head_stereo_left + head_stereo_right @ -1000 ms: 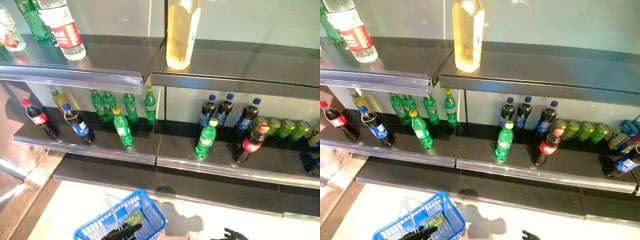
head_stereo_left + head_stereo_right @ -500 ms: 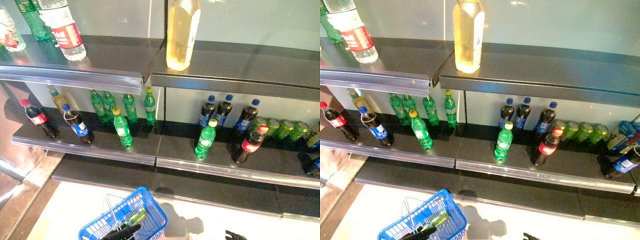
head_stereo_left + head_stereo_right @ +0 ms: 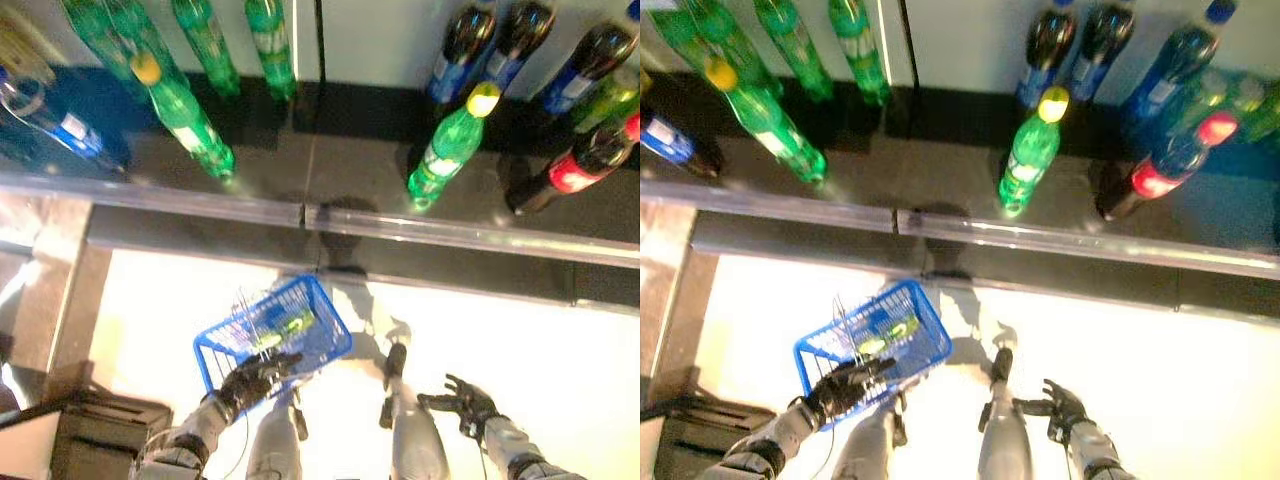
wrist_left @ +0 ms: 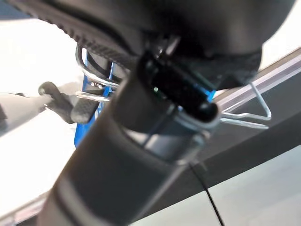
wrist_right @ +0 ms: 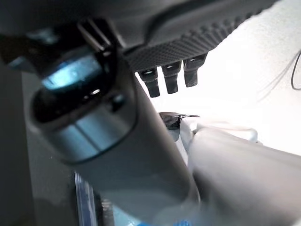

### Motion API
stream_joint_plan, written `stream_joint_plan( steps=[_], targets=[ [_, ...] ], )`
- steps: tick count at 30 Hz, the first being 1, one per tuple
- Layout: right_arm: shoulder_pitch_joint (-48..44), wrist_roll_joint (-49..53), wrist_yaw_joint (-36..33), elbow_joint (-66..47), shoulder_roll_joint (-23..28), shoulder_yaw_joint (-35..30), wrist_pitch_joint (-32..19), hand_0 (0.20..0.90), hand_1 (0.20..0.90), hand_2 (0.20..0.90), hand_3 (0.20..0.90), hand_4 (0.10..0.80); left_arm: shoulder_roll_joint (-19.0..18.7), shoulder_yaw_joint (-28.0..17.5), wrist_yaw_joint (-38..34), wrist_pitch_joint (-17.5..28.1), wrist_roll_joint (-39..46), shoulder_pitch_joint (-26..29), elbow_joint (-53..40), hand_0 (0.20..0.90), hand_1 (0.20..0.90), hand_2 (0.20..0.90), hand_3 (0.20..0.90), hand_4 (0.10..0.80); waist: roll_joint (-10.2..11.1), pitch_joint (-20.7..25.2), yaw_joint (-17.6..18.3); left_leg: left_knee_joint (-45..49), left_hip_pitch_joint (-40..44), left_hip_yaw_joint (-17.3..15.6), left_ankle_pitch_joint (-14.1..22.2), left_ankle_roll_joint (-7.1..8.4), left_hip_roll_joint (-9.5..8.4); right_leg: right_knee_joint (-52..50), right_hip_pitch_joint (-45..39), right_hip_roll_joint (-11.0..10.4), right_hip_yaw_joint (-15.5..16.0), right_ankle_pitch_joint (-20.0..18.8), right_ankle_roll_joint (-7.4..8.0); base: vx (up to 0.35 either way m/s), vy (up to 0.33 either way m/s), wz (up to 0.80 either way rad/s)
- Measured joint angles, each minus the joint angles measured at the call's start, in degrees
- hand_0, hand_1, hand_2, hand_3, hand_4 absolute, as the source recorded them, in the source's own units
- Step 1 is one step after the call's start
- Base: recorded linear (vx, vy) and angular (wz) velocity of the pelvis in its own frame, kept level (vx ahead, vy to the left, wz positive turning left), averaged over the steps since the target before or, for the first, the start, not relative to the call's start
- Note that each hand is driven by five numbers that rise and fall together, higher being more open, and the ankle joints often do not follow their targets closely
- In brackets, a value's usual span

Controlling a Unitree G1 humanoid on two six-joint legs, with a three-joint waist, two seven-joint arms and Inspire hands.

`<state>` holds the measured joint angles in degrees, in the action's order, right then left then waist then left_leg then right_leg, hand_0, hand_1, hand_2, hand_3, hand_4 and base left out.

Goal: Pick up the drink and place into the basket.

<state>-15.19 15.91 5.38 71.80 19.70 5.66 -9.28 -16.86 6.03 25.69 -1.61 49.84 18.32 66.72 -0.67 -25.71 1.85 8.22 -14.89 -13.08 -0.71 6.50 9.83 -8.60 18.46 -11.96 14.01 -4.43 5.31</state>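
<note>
One green drink (image 3: 283,330) already lay inside the blue basket (image 3: 325,345), which hung low from the left hand (image 3: 250,378) — fingers curled round its wire handle. The right hand (image 3: 462,404) hung beside it, fingers spread, holding nothing. Risk noted: a tilted basket could swing and spill the bottle — or clip the shelf edge (image 3: 450,232).

Basket (image 3: 318,338) blue plastic mesh, wire metal handles; shelf (image 3: 360,190) dark glossy; bottles (image 3: 447,148) shiny plastic.
</note>
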Motion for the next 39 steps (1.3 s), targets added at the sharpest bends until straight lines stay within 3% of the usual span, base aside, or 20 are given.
stream_joint_plan(
  steps=[7, 12, 16, 24, 31, 39],
  targets=[
    [0.1, 4.6, 0.6, -4.5, 1.6, 0.0, -6.2, 0.900, 0.900, 0.900, 0.900, 0.800, -0.7, -0.1, -0.3, 0.8, 2.3, 0.2, 0.8, 0.300, 0.300, 0.300, 0.200, 0.100, 1.1, -0.6, -1.8, 13.4, -4.4, 2.0, 6.7, 0.59, 1.40, -17.3, 6.3, -2.2, -2.0, 9.0, -0.74, 0.004, -0.015, 0.03],
    [1.0, 5.0, 0.7, -15.1, 1.8, 1.0, -7.9, 0.900, 0.900, 0.900, 0.900, 0.800, -1.8, -1.0, -0.3, 0.9, 2.3, -0.5, 0.3, 0.300, 0.300, 0.300, 0.200, 0.100, 1.6, -0.3, -1.7, 19.7, -6.7, 3.2, 9.7, 1.20, 2.35, -25.5, 9.1, -2.9, -2.7, 13.4, -1.55, 0.058, -0.022, 0.01],
    [5.6, 3.8, -0.2, -30.2, 2.8, 2.4, -8.4, 0.900, 0.900, 0.900, 0.900, 0.800, -2.1, -1.9, -0.4, 0.8, 2.4, -2.9, -2.4, 0.300, 0.300, 0.300, 0.200, 0.100, 2.2, 0.6, -1.5, 20.1, -7.3, 3.5, 9.8, 1.47, 2.66, -27.1, 10.3, -2.7, -2.9, 14.2, -2.05, 0.000, 0.000, 0.00],
    [10.3, -12.1, -4.1, -51.9, 7.3, 4.7, -10.3, 0.900, 0.900, 0.900, 0.900, 0.800, -2.7, -2.7, -1.6, 0.5, 7.3, -5.0, -4.4, 0.300, 0.300, 0.300, 0.200, 0.100, 3.6, 1.6, -1.5, 20.8, -8.5, 5.4, 9.6, 1.80, 2.76, -27.4, 10.3, -2.6, -2.0, 14.3, -2.15, -0.002, -0.026, 0.06],
    [10.3, -16.7, -8.5, -60.2, 10.4, 4.7, -14.7, 0.900, 0.900, 0.900, 0.900, 0.800, -2.8, -4.0, -1.6, 1.0, 10.1, -6.5, -4.4, 0.300, 0.300, 0.300, 0.200, 0.100, 4.2, 1.9, -1.5, 20.8, -8.6, 5.5, 9.6, 1.81, 2.69, -27.3, 10.3, -2.7, -1.9, 14.3, -2.14, -0.001, 0.001, 0.01],
    [10.5, -17.0, -12.6, -63.4, 12.8, 4.3, -16.1, 0.900, 0.900, 0.900, 0.900, 0.800, -2.7, -4.4, -1.6, 1.1, 10.1, -6.6, -4.4, 0.300, 0.300, 0.300, 0.200, 0.100, 4.0, 1.8, -1.3, 20.7, -8.6, 5.5, 9.4, 2.10, 2.63, -27.1, 10.2, -2.7, -1.9, 14.3, -2.10, 0.009, 0.002, 0.00]
  ],
)
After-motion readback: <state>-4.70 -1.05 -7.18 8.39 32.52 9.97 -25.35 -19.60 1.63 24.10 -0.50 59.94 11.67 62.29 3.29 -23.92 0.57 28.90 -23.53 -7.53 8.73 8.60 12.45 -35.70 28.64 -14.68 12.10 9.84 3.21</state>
